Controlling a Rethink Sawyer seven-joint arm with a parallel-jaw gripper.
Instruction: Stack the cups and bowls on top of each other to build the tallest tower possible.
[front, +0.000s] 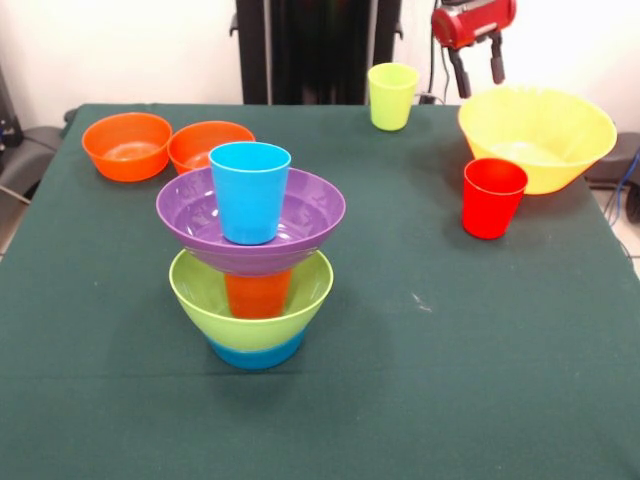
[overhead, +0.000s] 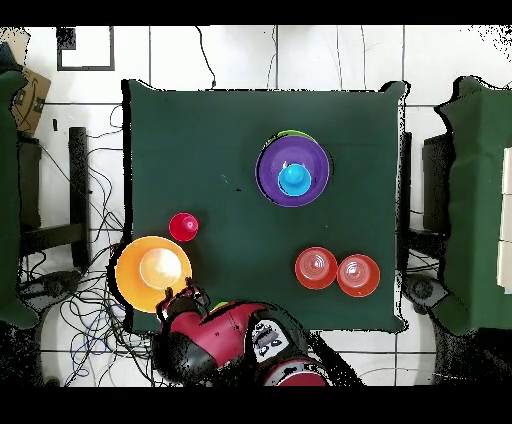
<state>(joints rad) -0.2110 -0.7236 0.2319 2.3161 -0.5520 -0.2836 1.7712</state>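
The tower (front: 252, 270) stands left of the table's middle: a small blue bowl (front: 255, 353) lowest, then the lime green bowl (front: 300, 300), an orange cup (front: 258, 294), the wide purple bowl (front: 310, 215) and a light blue cup (front: 249, 190) on top. From overhead the tower (overhead: 293, 170) shows as the purple bowl with the blue cup inside. My gripper (front: 478, 68) is open and empty, above the far rim of the yellow bowl (front: 537, 135). The red cup (front: 493, 197) stands in front of that bowl. The yellow-green cup (front: 392, 95) stands at the far edge.
Two small orange bowls (front: 127, 145) (front: 205, 145) sit side by side at the far left of the green table (front: 450, 380). Overhead, the yellow bowl (overhead: 153, 272), red cup (overhead: 183, 227) and orange bowls (overhead: 316, 268) (overhead: 358, 276) lie along the robot's side.
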